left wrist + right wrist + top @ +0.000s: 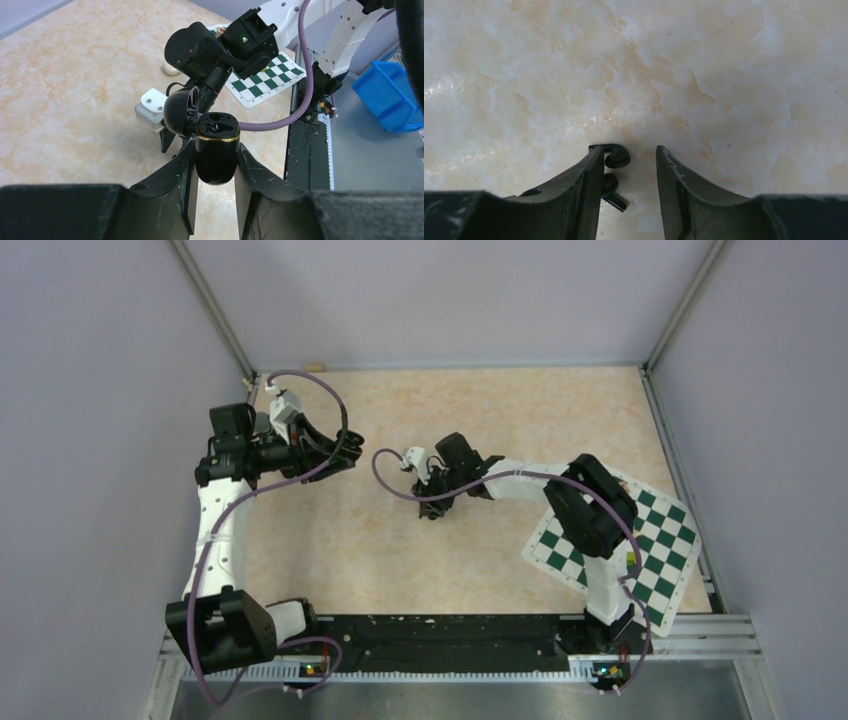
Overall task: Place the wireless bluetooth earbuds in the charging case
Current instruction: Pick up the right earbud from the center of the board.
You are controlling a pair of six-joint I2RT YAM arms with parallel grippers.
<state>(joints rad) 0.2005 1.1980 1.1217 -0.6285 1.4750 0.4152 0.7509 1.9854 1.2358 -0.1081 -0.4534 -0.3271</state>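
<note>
Grips charging case point(215, 165), mid-frame, lid open for loading, in left gripper point(215, 147); brackets earbuds point(617, 156), lower centre, right gripper point(628, 150) parted, not yet pinching.

Beige marbled tabletop point(400, 570); pale grey walls point(90, 390) on three sides; checkered mat point(670, 540) near right edge.

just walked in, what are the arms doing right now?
The left gripper is clamped on the charging case, which has its lid open. The right gripper is down at the table, jaws apart around the two earbuds. The earbuds lie against one finger and are not yet pinched. Neither bud is in the case.
</note>
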